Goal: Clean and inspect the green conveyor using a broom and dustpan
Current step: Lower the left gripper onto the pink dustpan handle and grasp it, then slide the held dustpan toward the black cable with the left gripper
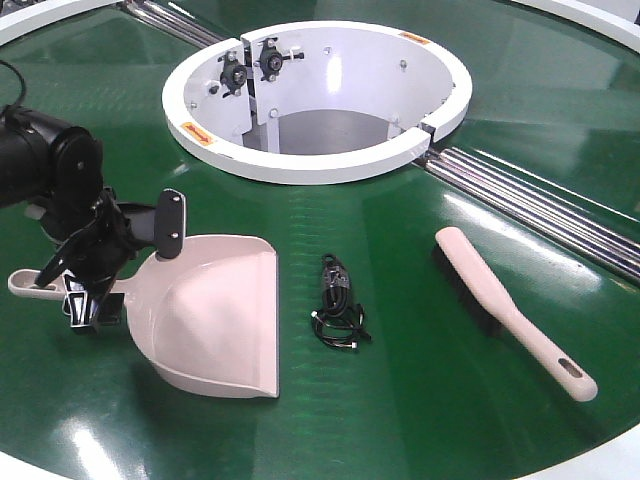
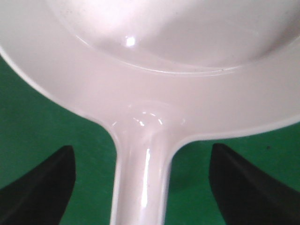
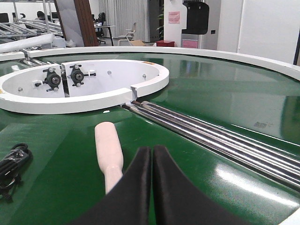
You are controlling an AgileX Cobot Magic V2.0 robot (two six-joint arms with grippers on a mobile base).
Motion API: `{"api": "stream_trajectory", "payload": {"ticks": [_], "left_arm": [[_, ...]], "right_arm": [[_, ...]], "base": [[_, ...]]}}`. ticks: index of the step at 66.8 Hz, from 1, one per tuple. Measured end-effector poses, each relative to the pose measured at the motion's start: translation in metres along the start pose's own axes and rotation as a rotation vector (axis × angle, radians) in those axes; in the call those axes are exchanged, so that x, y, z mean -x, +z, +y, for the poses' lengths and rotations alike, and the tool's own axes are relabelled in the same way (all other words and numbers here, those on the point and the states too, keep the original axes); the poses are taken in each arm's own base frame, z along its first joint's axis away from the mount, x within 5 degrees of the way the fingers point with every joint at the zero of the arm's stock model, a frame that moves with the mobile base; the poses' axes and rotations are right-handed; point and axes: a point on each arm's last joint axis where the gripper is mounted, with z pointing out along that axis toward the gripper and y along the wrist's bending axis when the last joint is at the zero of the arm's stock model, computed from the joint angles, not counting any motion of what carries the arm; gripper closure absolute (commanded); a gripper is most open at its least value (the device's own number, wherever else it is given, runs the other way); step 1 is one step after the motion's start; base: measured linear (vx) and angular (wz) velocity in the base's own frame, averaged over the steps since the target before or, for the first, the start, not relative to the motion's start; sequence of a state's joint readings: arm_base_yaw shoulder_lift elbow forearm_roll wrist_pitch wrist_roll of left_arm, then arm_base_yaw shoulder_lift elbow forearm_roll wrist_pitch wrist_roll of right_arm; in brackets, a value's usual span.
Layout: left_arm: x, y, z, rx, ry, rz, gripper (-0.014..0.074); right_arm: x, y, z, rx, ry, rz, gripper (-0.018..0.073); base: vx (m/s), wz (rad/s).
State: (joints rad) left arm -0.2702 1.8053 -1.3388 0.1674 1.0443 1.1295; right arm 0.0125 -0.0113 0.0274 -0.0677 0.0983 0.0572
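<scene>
The white rim point(image 1: 615, 458) of the green conveyor point(image 1: 420, 400) cuts the corners of the front view, with bare belt between it and the tools. The dustpan point(image 1: 220, 310) lies at left, long axis across the surface, handle pointing left, mouth facing a black cable bundle point(image 1: 337, 305). The left tool point(image 2: 140, 157) is spread, fingers either side of that handle, not touching. The broom point(image 1: 510, 315) lies diagonally at right, slotted handle toward the near-right rim, bristle end near the chrome rollers point(image 1: 540, 205). The right tool point(image 3: 151, 152) is clenched on nothing.
</scene>
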Motion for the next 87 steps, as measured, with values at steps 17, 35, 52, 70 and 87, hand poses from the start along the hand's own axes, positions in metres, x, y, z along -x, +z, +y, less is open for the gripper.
{"api": "stream_trajectory", "payload": {"ticks": [17, 35, 52, 70, 87], "left_arm": [[0.001, 0.018, 0.002, -0.014, 0.059, 0.029, 0.0042], [-0.006, 0.027, 0.002, -0.003, 0.114, 0.063, 0.0078], [-0.013, 0.029, 0.007, 0.031, 0.09, 0.05, 0.0175], [-0.01, 0.039, 0.009, 0.021, 0.09, 0.042, 0.0277], [-0.011, 0.04, 0.007, 0.002, 0.091, 0.051, 0.0531]], "right_arm": [[0.0, 0.0, 0.0, 0.0, 0.0, 0.0, 0.0568], [0.0, 0.0, 0.0, 0.0, 0.0, 0.0, 0.0568], [0.0, 0.0, 0.0, 0.0, 0.0, 0.0, 0.0568], [0.0, 0.0, 0.0, 0.0, 0.0, 0.0, 0.0568], [0.0, 0.0, 0.0, 0.0, 0.0, 0.0, 0.0568]], "base": [[0.0, 0.0], [0.0, 0.0], [0.0, 0.0], [0.0, 0.0], [0.0, 0.0]]}}
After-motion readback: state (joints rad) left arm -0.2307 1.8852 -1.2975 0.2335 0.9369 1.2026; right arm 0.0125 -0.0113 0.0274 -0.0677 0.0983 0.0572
